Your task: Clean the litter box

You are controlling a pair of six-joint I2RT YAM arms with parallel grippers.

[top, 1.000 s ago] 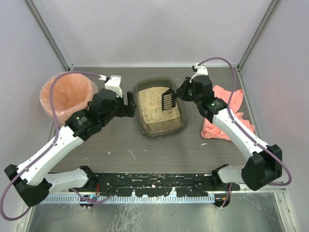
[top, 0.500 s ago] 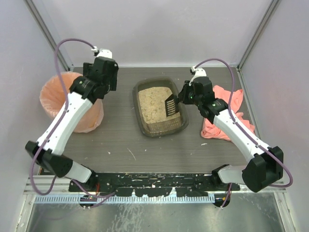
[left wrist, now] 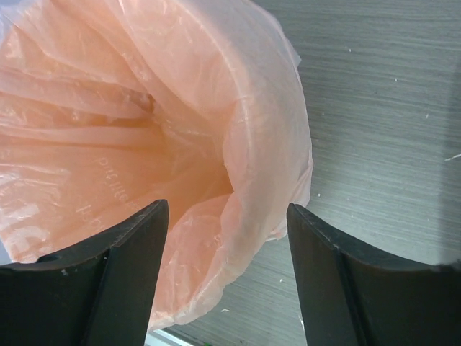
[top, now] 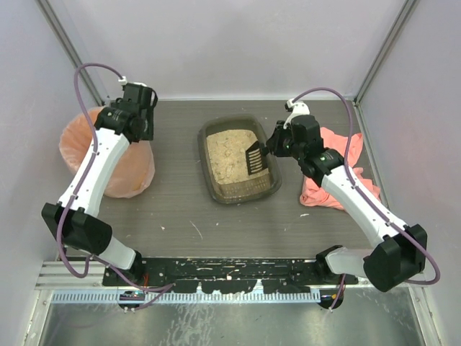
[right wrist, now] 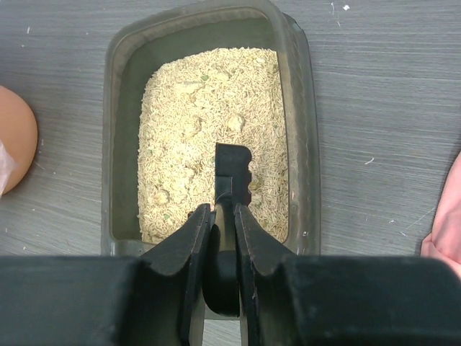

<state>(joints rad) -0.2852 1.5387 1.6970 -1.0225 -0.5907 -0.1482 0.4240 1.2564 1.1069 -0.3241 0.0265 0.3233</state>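
The litter box, filled with beige litter, sits at the centre of the table, toward the far side. Just over its right rim, the right gripper pinches the handle of a black scoop, whose slotted head reaches over the litter. Well to the left, the left gripper hangs with fingers spread over the rim of a bin lined with a peach bag. A pink cloth lies at right.
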